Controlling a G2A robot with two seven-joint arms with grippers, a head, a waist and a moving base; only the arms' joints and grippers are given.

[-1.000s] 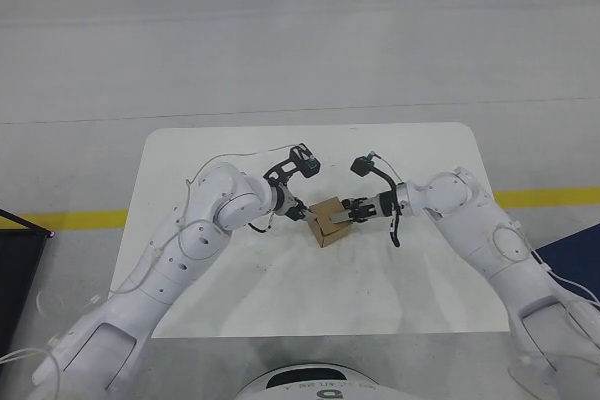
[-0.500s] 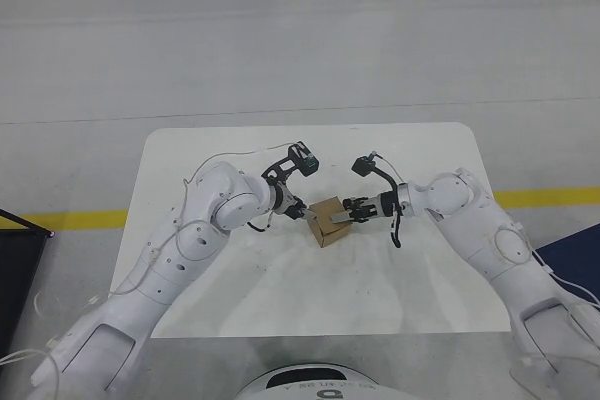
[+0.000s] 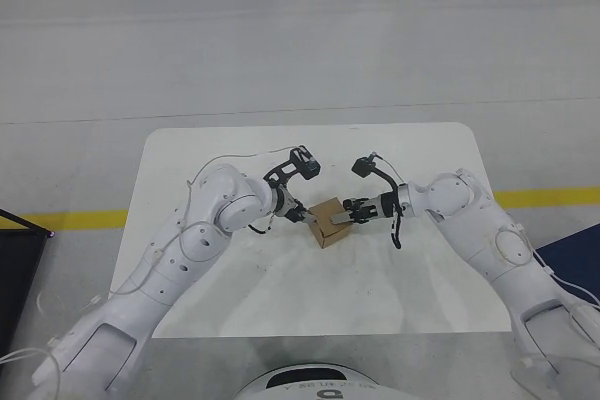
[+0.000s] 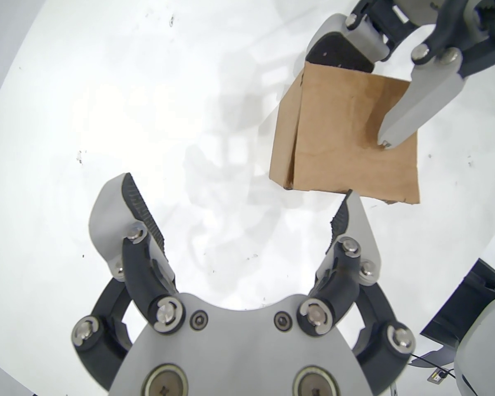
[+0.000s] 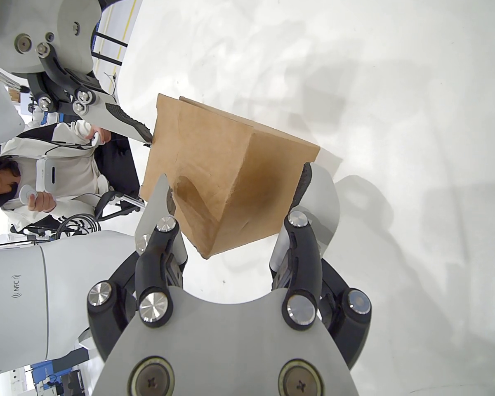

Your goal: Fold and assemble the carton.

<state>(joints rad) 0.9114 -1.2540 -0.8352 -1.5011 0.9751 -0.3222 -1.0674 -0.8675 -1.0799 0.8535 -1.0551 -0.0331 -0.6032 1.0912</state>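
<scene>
Hardly anything has shifted over the last second: my left forearm has eased a touch away from the worktop's left edge, while the brown cardboard carton (image 3: 329,220) sits where it was, near the middle of the white rounded worktop (image 3: 410,290). My right end effector (image 5: 237,185) is clamped on the carton, one finger on each of two opposite faces, and holds it tilted with a corner pointing back toward my wrist; I cannot tell whether its underside touches the worktop. My left end effector (image 4: 237,195) is spread wide and holds nothing, with one fingertip right at the carton's near lower edge and the other well off to the side over bare surface. My chief worry is the squeeze: the board already shows a soft dent beside my right finger, so more pressure could crease the panel where no fold belongs. A side seam also stands slightly open, and I judge that flap could spring out if left unsupported. If I push with that single left fingertip, the force lands off-centre, and the carton may pivot between my right fingers or slide out of them. Closing my left fingers from here would catch only an edge.
</scene>
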